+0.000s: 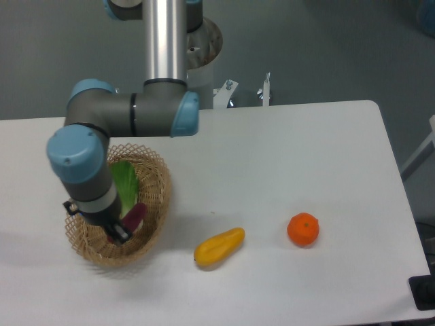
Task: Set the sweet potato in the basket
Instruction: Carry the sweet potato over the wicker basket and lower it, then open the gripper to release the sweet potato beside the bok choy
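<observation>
Yellow-orange fruit [219, 247] lay on the white table [292, 156], with a round orange fruit [303, 229] to its right. At left, the gripper [117, 232] was over the basket [155, 204]; its finger state could not be told. The sweet potato [134, 216] was at the basket, which had a green vegetable [125, 183] inside.
</observation>
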`<action>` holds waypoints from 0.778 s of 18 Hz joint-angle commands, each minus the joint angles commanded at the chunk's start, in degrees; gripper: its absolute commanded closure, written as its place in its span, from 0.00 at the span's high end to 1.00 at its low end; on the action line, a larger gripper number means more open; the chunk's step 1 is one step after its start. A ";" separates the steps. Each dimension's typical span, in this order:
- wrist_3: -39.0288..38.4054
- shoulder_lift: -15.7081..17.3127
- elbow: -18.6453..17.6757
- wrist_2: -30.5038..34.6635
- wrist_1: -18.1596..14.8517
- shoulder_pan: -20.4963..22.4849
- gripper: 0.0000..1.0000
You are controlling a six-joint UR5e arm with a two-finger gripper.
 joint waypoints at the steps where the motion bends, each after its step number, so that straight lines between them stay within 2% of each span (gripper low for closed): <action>1: -0.17 -0.44 0.00 0.00 -0.09 -0.35 0.34; 2: -1.05 -0.62 0.00 0.00 0.09 -0.53 0.38; 4: -1.85 -0.97 0.00 -0.17 0.09 -0.62 0.52; 5: -1.93 -0.97 0.08 -0.52 0.09 -0.71 0.74; 6: -1.93 -0.97 0.08 -0.70 0.18 -0.88 0.93; 7: -1.93 -0.97 0.17 -0.79 0.26 -0.89 1.00; 14: -1.93 -0.18 0.79 -0.53 0.35 -0.80 1.00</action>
